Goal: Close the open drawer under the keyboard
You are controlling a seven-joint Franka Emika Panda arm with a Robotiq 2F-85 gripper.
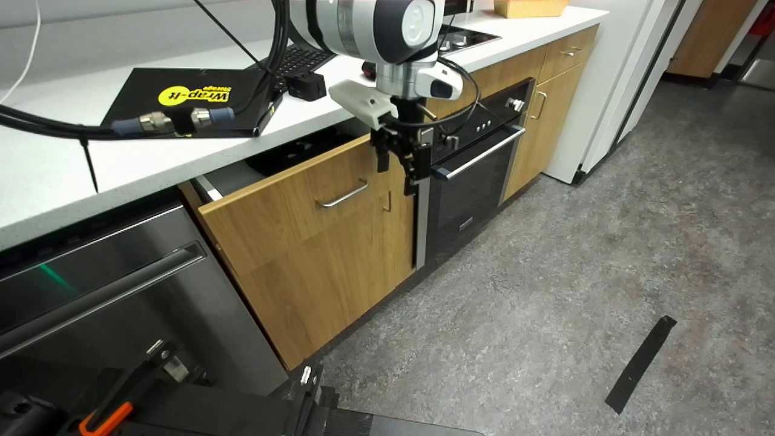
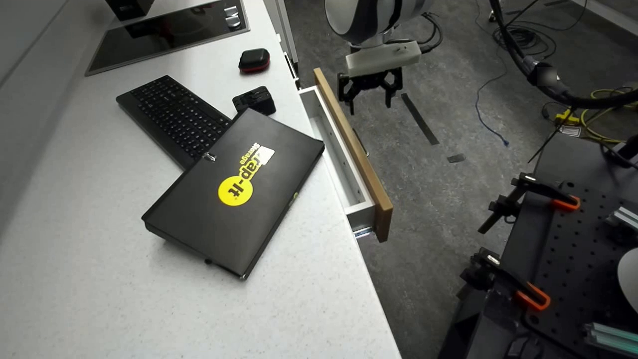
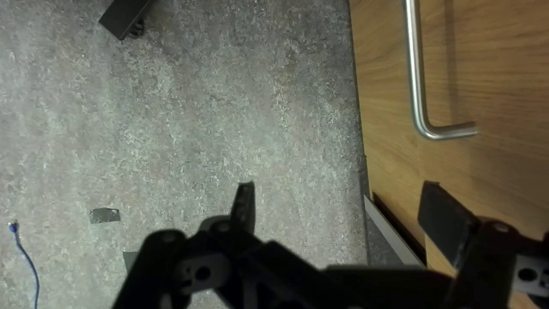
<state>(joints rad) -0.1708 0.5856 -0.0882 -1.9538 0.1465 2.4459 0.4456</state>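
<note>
The drawer (image 1: pixel 284 209) stands pulled out from beneath the worktop (image 2: pixel 149 299), its light wood front off from the edge and its white inner walls showing. A silver bar handle (image 1: pixel 345 197) runs across that front. The end effector (image 1: pixel 396 174) hangs just outside the front, near the drawer end closer to the oven (image 1: pixel 469 194) (whether a finger (image 3: pixel 446 219) touches the wood, I cannot tell). Its two fingers are spread wide apart and point down; in the wrist view one shows against the wood and the other against the floor (image 3: pixel 214 107). The arm (image 1: pixel 363 27) drops in from the top of both exterior views, its last section upright above the fingers. Farther back on the worktop lies the keyboard (image 2: pixel 172 117), one end overlapped by a flat black case (image 2: pixel 209 214) lettered "Wrap-It Storage", a corner of which is near the edge above the drawer.
</note>
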